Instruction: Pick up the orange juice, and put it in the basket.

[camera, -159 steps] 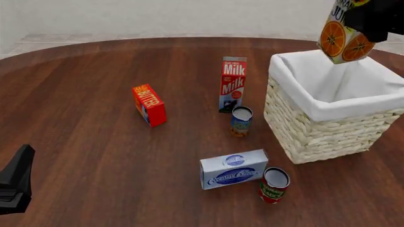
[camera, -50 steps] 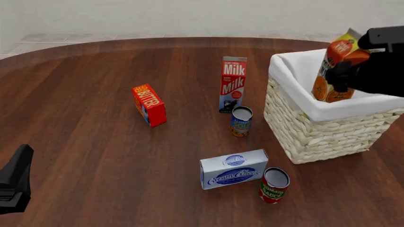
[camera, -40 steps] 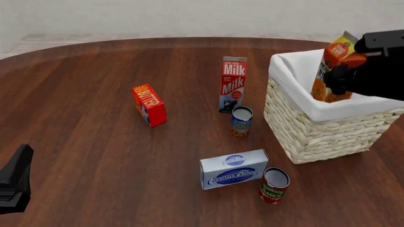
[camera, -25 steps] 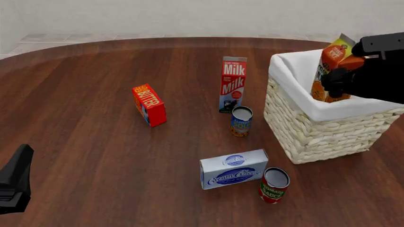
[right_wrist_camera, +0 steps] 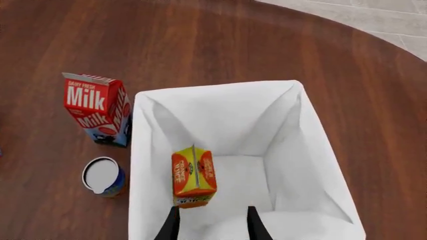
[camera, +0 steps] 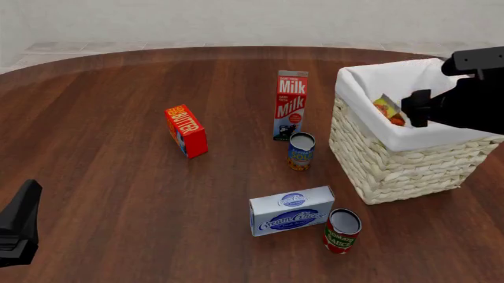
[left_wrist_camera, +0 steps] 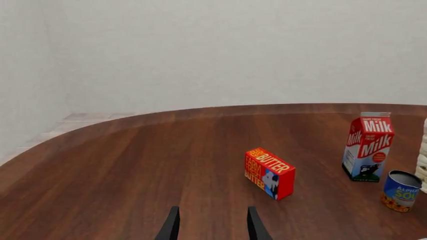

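Observation:
The orange juice (right_wrist_camera: 193,176) stands upright inside the basket (right_wrist_camera: 138,170), on its white cloth floor near one wall. In the front view only its gable top (camera: 388,110) shows over the basket's rim (camera: 409,139). My right gripper (right_wrist_camera: 210,227) hangs above the basket, open and empty, its fingers apart from the carton. In the front view it (camera: 426,108) is a dark mass over the basket's right half. My left gripper (left_wrist_camera: 210,230) is open and empty, low at the table's near left (camera: 20,227).
A red-and-white milk carton (camera: 291,106) and a blue soup can (camera: 301,151) stand just left of the basket. A red butter box (camera: 186,131) lies further left. A cream cheese box (camera: 291,210) and a red can (camera: 341,230) sit in front of the basket.
My right gripper lowered the orange juice from above the basket down into it, then let go. The carton now sits deeper in the basket. The left arm has not moved.

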